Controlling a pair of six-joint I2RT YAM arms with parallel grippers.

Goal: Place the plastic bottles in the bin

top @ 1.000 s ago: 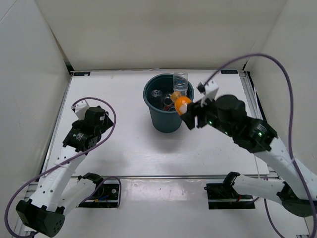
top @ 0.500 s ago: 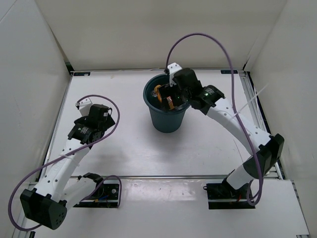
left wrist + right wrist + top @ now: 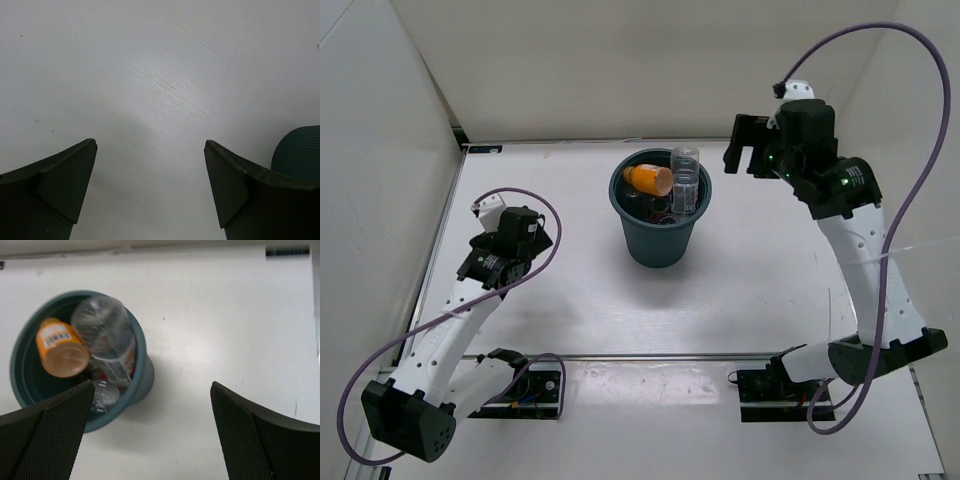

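Note:
The dark teal bin (image 3: 636,238) stands in the middle of the table. An orange bottle (image 3: 649,178) lies tilted on top of the others inside it, next to a clear bottle (image 3: 685,182) standing upright and poking above the rim. In the right wrist view the bin (image 3: 144,371) holds the orange bottle (image 3: 61,347), the clear bottle (image 3: 105,335) and another clear bottle's end (image 3: 104,394). My right gripper (image 3: 745,160) hangs open and holds nothing, up and to the right of the bin (image 3: 151,385). My left gripper (image 3: 520,235) is open over bare table, left of the bin (image 3: 150,145).
White walls close in the table on the left, back and right. A sliver of the bin (image 3: 300,150) shows at the right edge of the left wrist view. The right arm's purple cable (image 3: 880,40) loops high at the back right.
My right gripper carried the orange bottle over the bin, let it go inside, and pulled back up to the right. The left arm barely shifted.

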